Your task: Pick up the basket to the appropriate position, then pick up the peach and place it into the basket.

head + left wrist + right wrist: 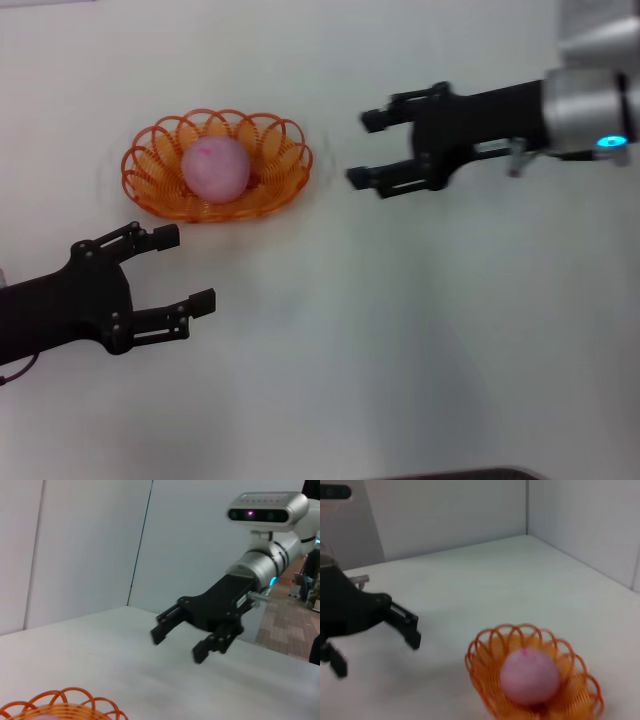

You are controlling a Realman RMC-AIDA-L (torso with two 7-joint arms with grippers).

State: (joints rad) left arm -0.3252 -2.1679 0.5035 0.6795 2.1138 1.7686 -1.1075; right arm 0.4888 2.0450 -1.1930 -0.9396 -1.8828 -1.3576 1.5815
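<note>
- Head view: right gripper (366, 150) hangs w/ jaws apart, holding nothing, just off the basket's (150, 180) right end. Left gripper (186, 268) also spread & empty, near the basket's front edge. Peach (214, 167) sits inside the basket, centred. Basket's long axis runs left-right, so each claw faces a different side; both look about equally near.
- Left wrist view: right gripper (178, 642) seen across the table (100, 650), fingers apart; only the basket rim (70, 702) shows.
- Right wrist view: peach (529, 675) in basket (480, 665), left gripper (375, 649) beside it, apart. Task looks done; prob. only retreat left.
</note>
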